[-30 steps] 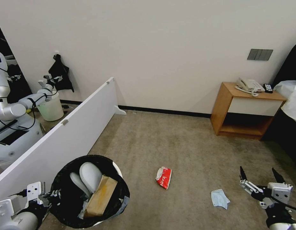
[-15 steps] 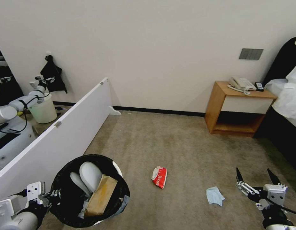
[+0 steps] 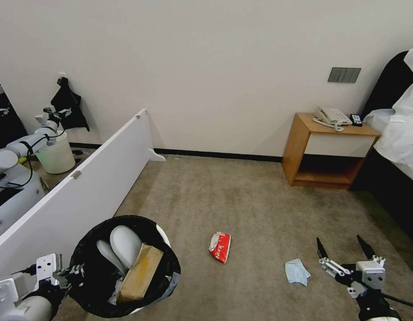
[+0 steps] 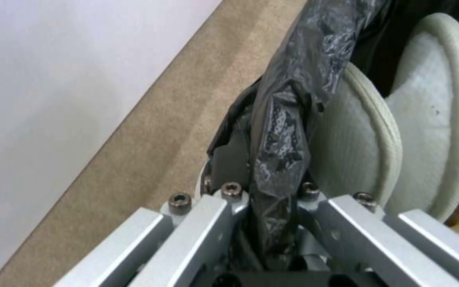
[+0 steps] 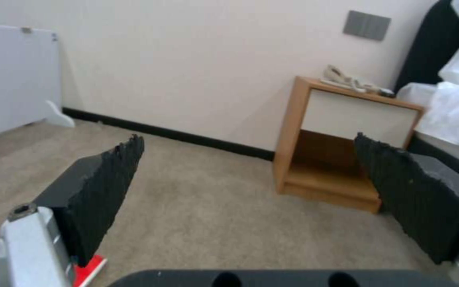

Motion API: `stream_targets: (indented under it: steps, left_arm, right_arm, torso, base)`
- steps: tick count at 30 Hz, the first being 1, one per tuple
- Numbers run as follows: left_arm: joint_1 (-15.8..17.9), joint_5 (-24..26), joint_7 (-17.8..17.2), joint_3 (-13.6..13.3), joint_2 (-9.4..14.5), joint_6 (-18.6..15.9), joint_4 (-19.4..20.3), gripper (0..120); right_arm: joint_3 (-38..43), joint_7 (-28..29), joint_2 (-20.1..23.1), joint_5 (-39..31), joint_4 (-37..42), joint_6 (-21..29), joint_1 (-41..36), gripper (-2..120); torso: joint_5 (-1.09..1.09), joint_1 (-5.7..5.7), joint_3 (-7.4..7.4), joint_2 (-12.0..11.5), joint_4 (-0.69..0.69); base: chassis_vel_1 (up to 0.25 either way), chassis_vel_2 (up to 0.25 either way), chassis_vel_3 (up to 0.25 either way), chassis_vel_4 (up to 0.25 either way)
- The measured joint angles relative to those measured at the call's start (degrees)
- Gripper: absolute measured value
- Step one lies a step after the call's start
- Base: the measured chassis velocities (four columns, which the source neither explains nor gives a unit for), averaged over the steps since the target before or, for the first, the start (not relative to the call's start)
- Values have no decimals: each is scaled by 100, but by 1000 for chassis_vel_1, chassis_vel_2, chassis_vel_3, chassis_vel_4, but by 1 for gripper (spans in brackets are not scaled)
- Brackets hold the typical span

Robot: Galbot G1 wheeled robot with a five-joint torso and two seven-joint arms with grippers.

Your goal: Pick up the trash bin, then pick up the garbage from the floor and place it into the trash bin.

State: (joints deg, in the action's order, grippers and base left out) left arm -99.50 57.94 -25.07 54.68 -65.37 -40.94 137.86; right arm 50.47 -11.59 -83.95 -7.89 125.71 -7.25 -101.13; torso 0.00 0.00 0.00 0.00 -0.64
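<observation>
Carpeted bedroom floor ahead of me, and nearest in, my left gripper is clamped on the bag-lined rim of the trash bin, held low on my left with two slippers and a brown paper bag inside. My right gripper hangs low on my right, its black fingers spread wide apart. Just to its left lies the pale-blue mask on the floor, so the right arm is clearly the nearer one. Farther left sits the red snack packet, long axis running away from me; white characters on it, which I can't read. Beyond, a wooden nightstand stands against the wall.
</observation>
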Motion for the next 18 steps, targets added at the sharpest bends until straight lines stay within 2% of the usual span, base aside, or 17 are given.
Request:
stream_targets:
  steps: [18]
  left_arm:
    - [32, -8, -7, 3, 9, 1, 5, 3]
  right_arm:
    - [-16, -107, -35, -13, -77, -53, 55, 100]
  torso:
    - [0, 0, 0, 0, 0]
  base:
    - [0, 0, 0, 0]
